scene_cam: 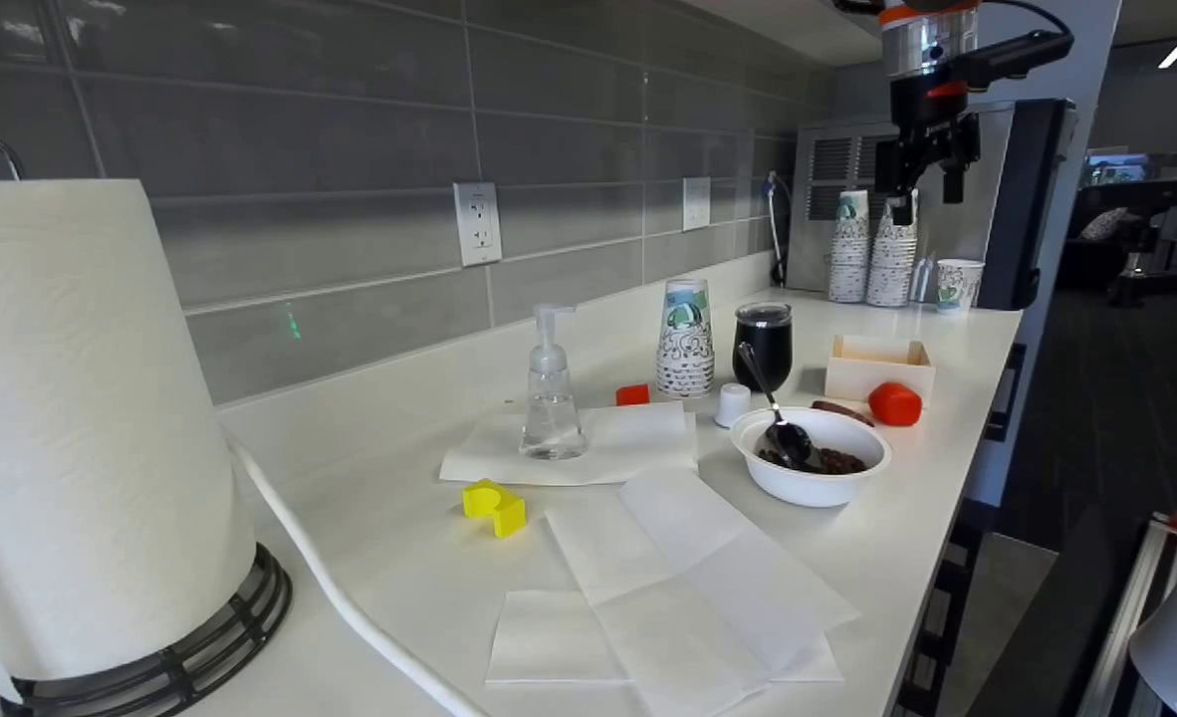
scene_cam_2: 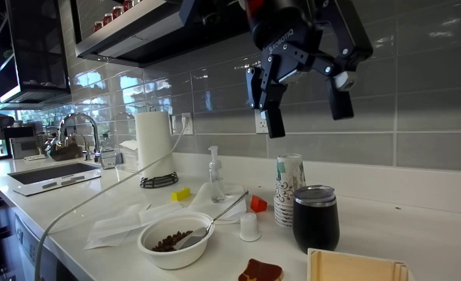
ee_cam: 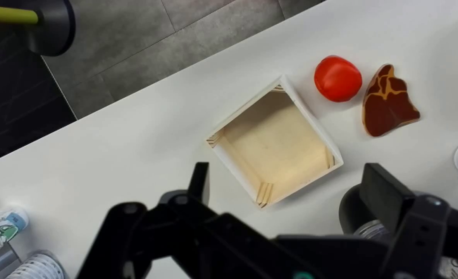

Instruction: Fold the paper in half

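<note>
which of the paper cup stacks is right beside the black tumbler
The stack between the soap bottle and the black tumbler. The other two stacks stand well away from it, by the silver box.

Bright reflections (scene_cam_2: 131, 95) are thrown back off the grey tiled wall (scene_cam: 330, 139), where a white outlet (scene_cam: 477, 223) is set! Further along, a sink (scene_cam_2: 55, 173) is sunk into the pale counter (scene_cam_2: 410, 234), a dark cabinet (scene_cam_2: 39, 43) is mounted high, grey flooring (ee_cam: 136, 58) is glimpsed below, and strip lights (scene_cam: 1173, 56) are seen glowing.
</note>
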Motion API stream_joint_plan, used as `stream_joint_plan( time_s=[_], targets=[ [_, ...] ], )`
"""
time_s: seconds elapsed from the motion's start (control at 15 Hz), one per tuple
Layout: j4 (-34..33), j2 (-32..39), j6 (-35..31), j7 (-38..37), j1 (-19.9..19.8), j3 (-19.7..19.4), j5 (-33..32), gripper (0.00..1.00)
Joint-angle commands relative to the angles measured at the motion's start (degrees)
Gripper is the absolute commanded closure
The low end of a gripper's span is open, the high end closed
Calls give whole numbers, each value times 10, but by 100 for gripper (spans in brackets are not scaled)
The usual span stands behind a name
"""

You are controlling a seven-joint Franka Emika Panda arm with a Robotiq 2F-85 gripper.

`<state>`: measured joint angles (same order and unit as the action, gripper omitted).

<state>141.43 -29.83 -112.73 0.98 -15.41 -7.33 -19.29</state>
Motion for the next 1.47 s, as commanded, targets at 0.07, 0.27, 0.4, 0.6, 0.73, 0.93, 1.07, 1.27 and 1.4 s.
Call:
stream_joint_plan(
  time_s=[0.07,0.27,0.4,0.6,0.73,0.93,1.07,1.27,1.4],
  targets=[
    [-1,0,2,-3,8,-7,-3,0],
    [-1,0,2,-3,8,-7,-3,0],
    [-1,0,2,3,12,-7,0,0],
    [12,-7,-1,39,43,1,11,0],
    [23,-15,-1,71,71,6,21,0],
    [46,-31,1,116,118,18,44,0],
    [58,-42,5,145,150,27,63,0],
    [73,-52,15,185,200,46,96,0],
    [84,-55,21,208,234,61,114,0]
  ],
)
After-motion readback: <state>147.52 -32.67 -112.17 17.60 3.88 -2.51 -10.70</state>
